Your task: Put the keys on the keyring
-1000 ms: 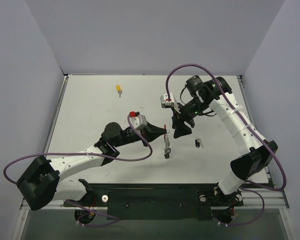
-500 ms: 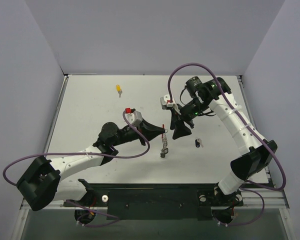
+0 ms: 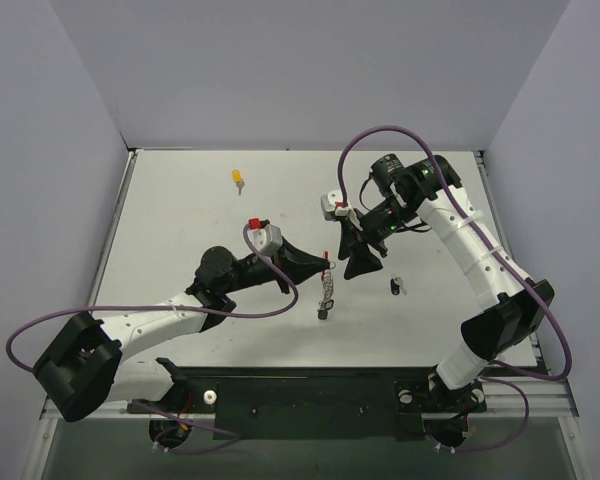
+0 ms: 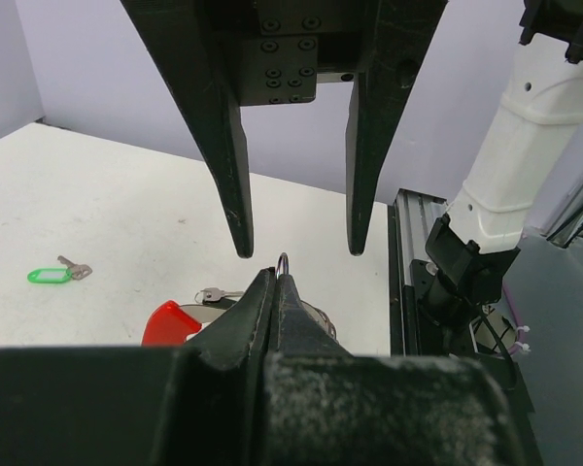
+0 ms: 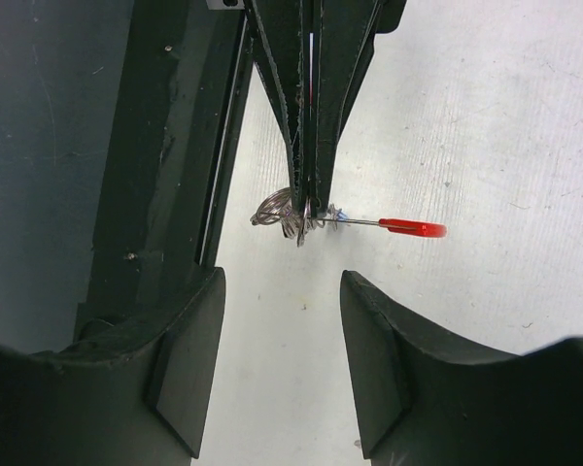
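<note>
left gripper [image 3: 328, 268] pinches the keyring [image 3: 327, 294] tight over the middle of the table [image 3: 180, 230], and the right gripper [image 3: 358, 268], half open and empty, faces it, so next it likely must fetch the black key [image 3: 396, 286] nearby.

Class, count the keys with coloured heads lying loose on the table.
3: a yellow key near the far edge, a black key nearer and to the right, and a green key seen only by the left wrist camera. Others may hang hidden at the keyring.
</note>
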You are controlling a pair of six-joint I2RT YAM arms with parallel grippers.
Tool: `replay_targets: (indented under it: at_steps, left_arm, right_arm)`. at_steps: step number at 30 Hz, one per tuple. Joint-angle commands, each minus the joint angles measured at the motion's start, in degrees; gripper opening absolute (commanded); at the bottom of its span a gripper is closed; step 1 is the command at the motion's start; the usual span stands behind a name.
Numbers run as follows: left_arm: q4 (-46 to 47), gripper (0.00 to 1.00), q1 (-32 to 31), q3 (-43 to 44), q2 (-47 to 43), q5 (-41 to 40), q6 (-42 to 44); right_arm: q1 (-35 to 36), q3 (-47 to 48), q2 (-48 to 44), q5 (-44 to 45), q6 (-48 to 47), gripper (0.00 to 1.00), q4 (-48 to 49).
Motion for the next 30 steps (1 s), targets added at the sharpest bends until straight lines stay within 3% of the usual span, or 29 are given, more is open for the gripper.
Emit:
replay_targets:
  at_steps: [1, 17, 30]
  left_arm:
    - [5.42, 0.0, 0.39, 0.16, -1.15, 1.83, 0.28]
    - [6.03, 0.0, 1.18, -0.36, -1.23, 4.99, 1.34]
    - [12.27, 0.0, 2.59, -2.82, -1.85, 11.05, 2.39]
  right_arm:
    - [-0.08, -0.29, -1.04, -2.93, -1.41, 0.46, -6.06]
    - [-0.17, -0.47, -1.39, -2.57, -1.32, 0.46, -6.06]
    - [-1.14, -1.69, -3.15, -1.78, -1.14, 0.47, -5.62]
